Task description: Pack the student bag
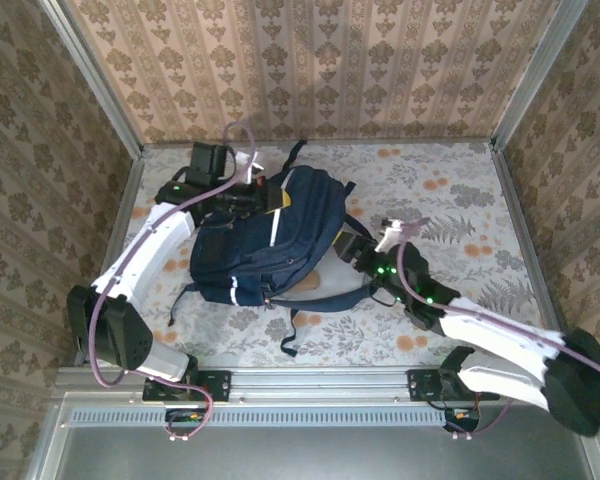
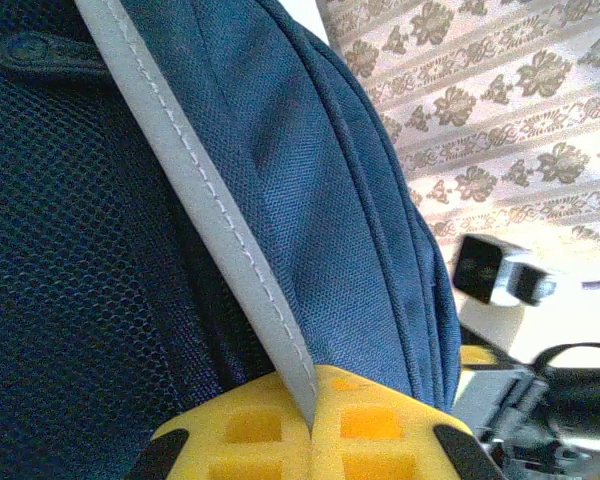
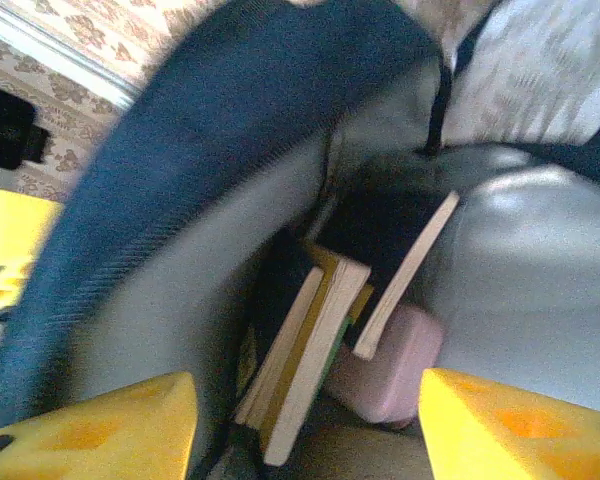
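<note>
the floral-patterned table (image 1: 460, 200) carries the student bag (image 1: 265, 250), which lies on its side left of centre, its open end toward the right arm and its black straps trailing toward the near edge. the right arm (image 1: 490, 335) reaches in from the right side to the bag's open mouth.

the left tool (image 2: 312, 425) is at the bag's far upper edge; in the left wrist view its 2 yellow pads are pressed together on the grey reflective stripe (image 2: 220, 220), pinching the fabric, with dark mesh (image 2: 70, 250) on one side of the stripe and navy cloth on the other.

the right tool (image 3: 300, 395) stands wide, its 2 yellow fingers (image 3: 100, 430) well apart and gripping nothing, pointed into the bag's opening with its pale grey lining (image 3: 520, 260). inside, a thick book (image 3: 315, 350) with a yellow cover stands on edge, tilted. a thin pale board or slim book (image 3: 405, 280) leans beside it. a small pink item (image 3: 390, 370) lies at the foot of that board, touching it; i cannot tell what it is.
</note>
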`<state>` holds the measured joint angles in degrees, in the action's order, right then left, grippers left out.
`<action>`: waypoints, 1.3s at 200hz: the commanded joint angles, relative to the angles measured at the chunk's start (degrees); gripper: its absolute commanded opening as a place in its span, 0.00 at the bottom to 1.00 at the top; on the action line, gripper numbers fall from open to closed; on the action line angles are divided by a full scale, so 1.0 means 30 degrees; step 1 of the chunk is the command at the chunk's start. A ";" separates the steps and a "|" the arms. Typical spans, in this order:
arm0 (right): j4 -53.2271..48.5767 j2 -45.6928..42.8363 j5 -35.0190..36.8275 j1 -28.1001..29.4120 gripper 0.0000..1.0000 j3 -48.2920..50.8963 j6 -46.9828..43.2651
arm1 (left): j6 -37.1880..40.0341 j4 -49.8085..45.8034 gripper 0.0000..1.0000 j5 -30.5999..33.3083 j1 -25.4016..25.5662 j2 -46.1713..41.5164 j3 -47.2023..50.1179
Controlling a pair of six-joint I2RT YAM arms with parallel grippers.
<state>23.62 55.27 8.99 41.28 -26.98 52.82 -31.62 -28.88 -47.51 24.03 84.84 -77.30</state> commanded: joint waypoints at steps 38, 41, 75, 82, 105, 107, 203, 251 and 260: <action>-0.6403 -0.5771 0.1821 -0.0546 0.42 0.2775 -0.2737 | -0.1634 0.3142 0.00 0.2095 0.2362 0.2383 0.0433; -0.6363 -0.5971 0.1735 -0.0568 0.40 0.2925 -0.2758 | -0.1749 0.3229 0.00 0.2165 0.2445 0.2543 0.0473; -0.5384 -0.6465 -0.0271 -0.0528 0.20 0.3551 -0.3514 | -0.3544 0.4965 0.00 0.3078 0.2996 0.4095 0.1065; -0.5267 -0.6168 -0.0721 -0.0491 0.16 0.3422 -0.3701 | -0.3825 0.5218 0.00 0.3374 0.3088 0.4433 0.0997; -0.5725 -0.4553 -0.1595 0.0294 0.10 0.2435 -0.4776 | -0.5003 0.6013 0.00 0.4488 0.3225 0.5713 0.0588; -0.5805 -0.4378 -0.1600 0.0382 0.10 0.2337 -0.4877 | -0.5109 0.6109 0.00 0.4612 0.3236 0.5810 0.0575; -0.8288 0.5626 0.3057 0.6920 0.29 -0.3201 -0.6751 | -1.0149 1.0458 0.08 0.5252 0.1448 0.9530 -0.1056; -0.7697 0.9641 0.4156 0.7720 0.29 -0.5774 -0.6416 | -0.9115 0.9009 0.51 0.4237 0.1079 0.7647 -0.1080; -0.6340 0.9892 0.4309 0.7694 0.29 -0.5317 -0.6912 | -0.8665 0.8266 0.52 0.4233 0.0948 0.6963 -0.0936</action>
<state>0.36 82.30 17.72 64.03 -42.37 34.17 -60.27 -0.03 -33.89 27.31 111.96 -79.72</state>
